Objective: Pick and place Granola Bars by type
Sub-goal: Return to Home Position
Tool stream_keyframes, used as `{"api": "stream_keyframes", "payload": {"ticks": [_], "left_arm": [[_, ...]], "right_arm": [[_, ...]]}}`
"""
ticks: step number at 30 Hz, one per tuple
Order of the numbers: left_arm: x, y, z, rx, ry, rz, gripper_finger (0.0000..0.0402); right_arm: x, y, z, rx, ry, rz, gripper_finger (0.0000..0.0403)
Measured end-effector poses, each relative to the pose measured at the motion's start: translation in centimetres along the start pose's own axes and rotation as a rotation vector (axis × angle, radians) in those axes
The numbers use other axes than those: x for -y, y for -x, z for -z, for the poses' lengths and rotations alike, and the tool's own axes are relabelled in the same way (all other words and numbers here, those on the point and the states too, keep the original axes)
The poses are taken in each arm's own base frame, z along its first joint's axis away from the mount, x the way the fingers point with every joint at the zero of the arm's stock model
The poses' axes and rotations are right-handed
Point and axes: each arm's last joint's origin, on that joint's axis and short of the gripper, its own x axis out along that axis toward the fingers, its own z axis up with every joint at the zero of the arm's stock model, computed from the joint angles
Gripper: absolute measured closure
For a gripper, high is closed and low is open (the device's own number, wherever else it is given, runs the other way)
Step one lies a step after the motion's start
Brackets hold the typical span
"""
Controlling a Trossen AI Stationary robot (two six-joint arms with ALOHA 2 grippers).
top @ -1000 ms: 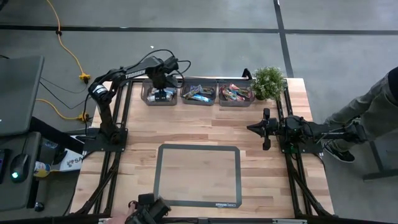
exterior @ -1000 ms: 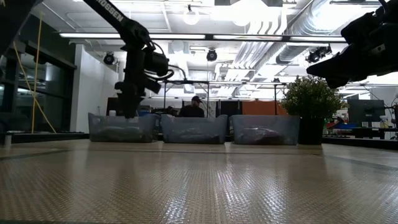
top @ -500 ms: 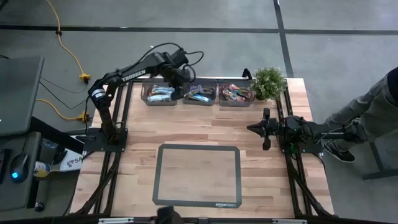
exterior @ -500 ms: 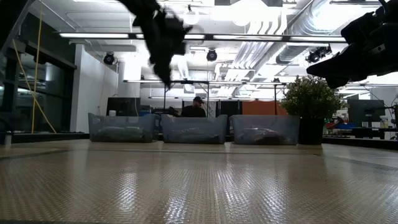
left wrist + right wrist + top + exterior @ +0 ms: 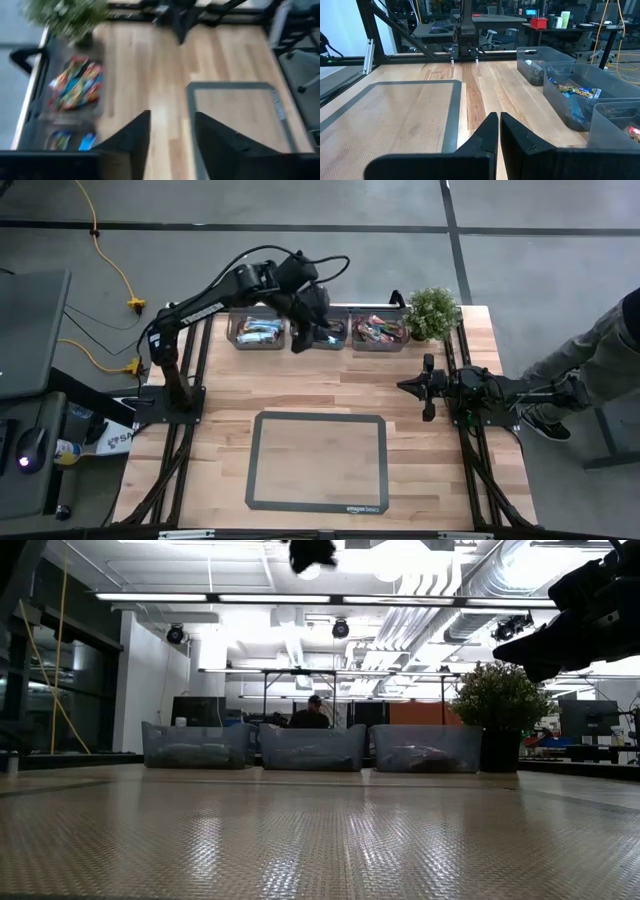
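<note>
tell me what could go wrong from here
The left end effector hangs open above the middle bin; dropping early on its way back could clip the rim and shove it into the close-set left bin. The right end effector is parked shut beside the mat, probably out of the way.

Wooden plank table, pale, seams running left to right. Along the far edge stand three clear bins in a row, close side by side: left bin, middle bin, right bin. A potted plant stands just beside the right bin, at the far right corner. A grey-bordered rectangular mat lies flat at front centre, well apart from the bins.
</note>
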Motion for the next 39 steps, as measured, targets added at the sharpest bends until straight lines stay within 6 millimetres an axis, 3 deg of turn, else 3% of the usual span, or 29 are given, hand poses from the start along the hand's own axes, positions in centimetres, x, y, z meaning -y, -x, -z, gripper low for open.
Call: {"api": "stream_keyframes", "payload": {"ticks": [7,12,17,30,34,39], "left_arm": [[4.6,2.8,-1.6,0.124,-0.084,0.088,0.0344],[7.5,5.9,-2.0,0.223,-0.137,0.134,0.0394],[9.4,8.9,-1.6,0.282,-0.176,0.109,0.0398],[11.0,16.0,1.7,0.397,-0.182,0.021,0.0401],[11.4,17.2,3.7,0.411,-0.159,0.014,0.0401],[11.8,17.3,6.9,0.488,-0.131,0.039,0.0401]], "right_arm": [[0.0,0.0,0.0,0.0,0.0,0.0,0.04],[0.0,0.0,0.0,0.0,0.0,0.0,0.04],[0.0,0.0,0.0,0.0,0.0,0.0,0.04],[0.0,0.0,0.0,0.0,0.0,0.0,0.04],[0.0,0.0,0.0,0.0,0.0,0.0,0.04],[0.0,0.0,0.0,0.0,0.0,0.0,0.04]]}}
